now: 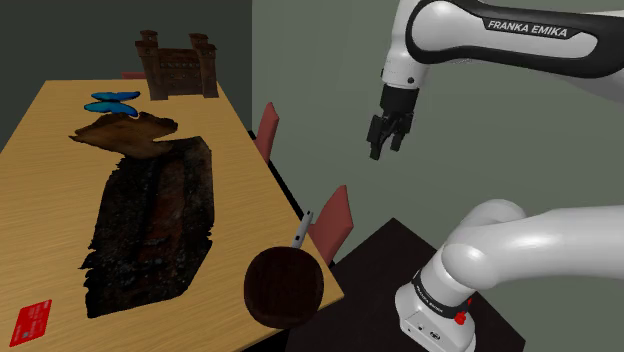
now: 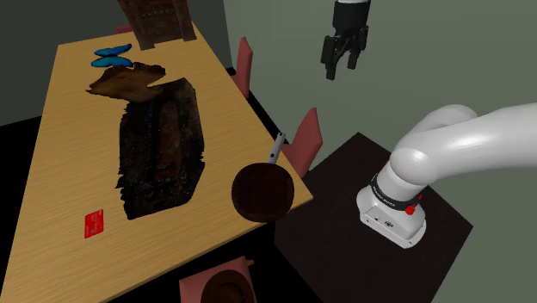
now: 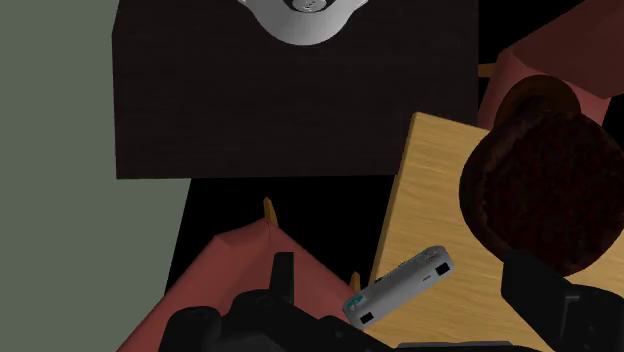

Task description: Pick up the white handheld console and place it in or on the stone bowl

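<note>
The console [image 3: 398,285], pale grey-white with small dark marks, lies at the bench's long edge on the stand's side, with one end poking past that edge, just beside the bowl [image 1: 285,288]. The bowl is round and dark brown and sits at the bench corner nearest the stand; whether the two touch I cannot tell. The end effector [image 1: 383,152] hangs high in the air, well apart from both, pointing down over the gap between bench and stand. It is released, and in the wrist view its black fingers [image 3: 545,295] stand wide apart with nothing between them. The arm [image 1: 540,250] rises from its base, bends back in a thick white elbow, and its upper link runs across the shoulder view's top right before turning down at the wrist. The bench [image 1: 50,200] is light wood. Along its middle lies a long, rough, dark brown slab [image 1: 155,230], with a smaller brown ragged piece [image 1: 125,130] at its far end. A blue butterfly [image 1: 111,102] and a brown castle model [image 1: 178,65] are beyond that, and a red card [image 1: 35,320] lies near the close corner. Two reddish chairs [image 1: 335,215] stand along the bench's side facing the dark stand [image 2: 344,189]. Grey-green walls rise behind, and the floor is black.
</note>
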Available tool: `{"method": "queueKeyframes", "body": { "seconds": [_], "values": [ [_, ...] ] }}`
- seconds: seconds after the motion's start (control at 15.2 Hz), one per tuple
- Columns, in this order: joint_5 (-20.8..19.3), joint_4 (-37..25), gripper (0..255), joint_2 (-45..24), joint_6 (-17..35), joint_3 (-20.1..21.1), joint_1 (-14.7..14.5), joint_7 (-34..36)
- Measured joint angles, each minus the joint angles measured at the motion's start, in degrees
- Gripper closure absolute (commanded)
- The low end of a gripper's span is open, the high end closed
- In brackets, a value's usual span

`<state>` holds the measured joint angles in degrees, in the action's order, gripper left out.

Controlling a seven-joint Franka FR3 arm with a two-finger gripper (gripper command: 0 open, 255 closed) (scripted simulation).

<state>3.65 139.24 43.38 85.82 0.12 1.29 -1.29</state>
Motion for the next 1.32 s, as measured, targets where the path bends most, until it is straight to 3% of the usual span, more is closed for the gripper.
{"method": "queueKeyframes", "body": {
  "seconds": [0.2, 0.66, 1.32],
  "values": [
    [1.07, 1.92, 0, -0.11, 2.22, 1.26, 0.41, 2.88],
    [7.49, 10.53, 0, -3.29, 15.50, 9.11, 1.93, 19.49],
    [13.16, 14.92, 0, -20.86, 40.11, 19.95, 5.58, 42.55]
  ]
}}
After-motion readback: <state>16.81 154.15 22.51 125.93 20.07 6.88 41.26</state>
